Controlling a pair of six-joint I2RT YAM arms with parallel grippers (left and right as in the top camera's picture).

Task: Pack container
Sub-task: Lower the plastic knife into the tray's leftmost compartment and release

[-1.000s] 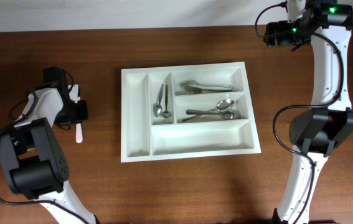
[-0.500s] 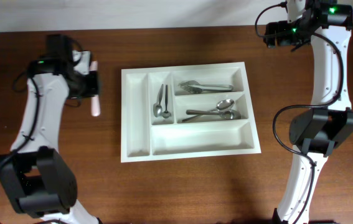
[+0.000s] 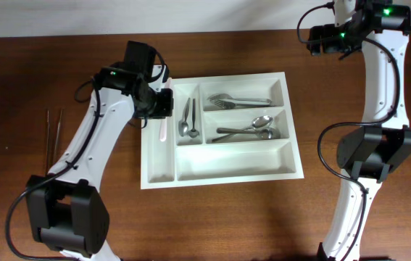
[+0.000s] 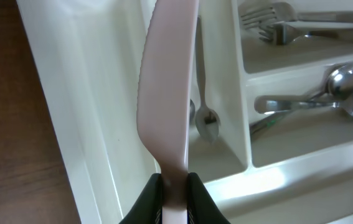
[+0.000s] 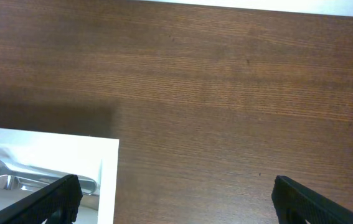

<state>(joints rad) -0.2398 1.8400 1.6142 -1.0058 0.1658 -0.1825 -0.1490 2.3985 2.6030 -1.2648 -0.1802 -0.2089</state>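
Well to the left of the left gripper [image 3: 159, 107], two thin sticks [image 3: 53, 134] lie on the table [image 3: 17, 87]. The left arm [image 3: 93, 138] reaches up and rightward from its base with the elbow bent, and its fingers [image 4: 150, 199] are clamped on the handle of a pale plastic knife [image 4: 167, 93], whose blade points away from them above the leftmost narrow compartment of the container [image 3: 219, 76]. The container lies directly beneath and to the right of that gripper, with spoons [image 3: 183, 127] and forks [image 3: 238, 100] beyond the blade. Further right the right arm [image 3: 386, 80] stands stretched tall, and the right gripper [image 3: 315, 38] hovers spread wide and empty just past the container's corner.
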